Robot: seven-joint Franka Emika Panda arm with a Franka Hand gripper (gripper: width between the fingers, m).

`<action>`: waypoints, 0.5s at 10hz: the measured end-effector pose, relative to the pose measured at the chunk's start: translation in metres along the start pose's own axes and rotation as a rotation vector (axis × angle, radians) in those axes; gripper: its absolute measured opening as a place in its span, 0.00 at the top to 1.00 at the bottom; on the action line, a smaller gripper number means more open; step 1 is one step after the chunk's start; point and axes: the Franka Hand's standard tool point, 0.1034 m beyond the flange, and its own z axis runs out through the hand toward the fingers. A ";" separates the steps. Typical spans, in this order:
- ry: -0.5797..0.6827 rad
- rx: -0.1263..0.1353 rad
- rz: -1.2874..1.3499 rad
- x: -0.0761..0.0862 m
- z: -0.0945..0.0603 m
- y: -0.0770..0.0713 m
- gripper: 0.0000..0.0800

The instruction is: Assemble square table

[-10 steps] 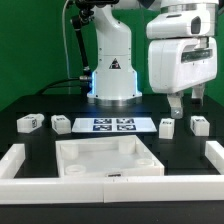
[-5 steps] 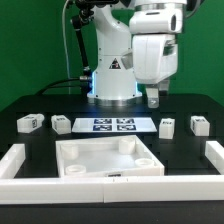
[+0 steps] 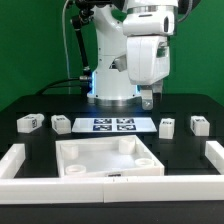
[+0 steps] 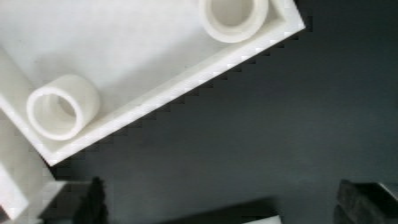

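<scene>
The white square tabletop [image 3: 110, 160] lies rim up at the front middle of the black table. In the wrist view I see a corner part of it [image 4: 125, 50] with two round sockets. Four small white tagged legs lie behind it: two on the exterior view's left [image 3: 30, 122] [image 3: 62, 125] and two on the right [image 3: 167, 126] [image 3: 198, 125]. My gripper [image 3: 148, 99] hangs in the air above the bare table beside the tabletop, apart from every part. In the wrist view it [image 4: 222, 203] is open, its dark fingers [image 4: 80, 200] wide apart with nothing between them.
The marker board [image 3: 110, 125] lies flat between the leg pairs. Low white wall bars stand at the left [image 3: 12, 160], the right [image 3: 214, 153] and along the front [image 3: 110, 184]. The robot base [image 3: 112, 80] stands behind the marker board.
My arm has swung from the exterior view's right toward the middle, and the gripper now hangs above the bare table beside the tabletop. No part has moved.
</scene>
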 end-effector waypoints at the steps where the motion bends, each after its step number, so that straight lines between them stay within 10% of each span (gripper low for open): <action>1: -0.012 -0.010 -0.156 -0.021 0.001 0.008 0.19; 3: -0.017 -0.041 -0.309 -0.059 0.012 0.013 0.19; 5: -0.025 0.025 -0.344 -0.090 0.036 0.004 0.19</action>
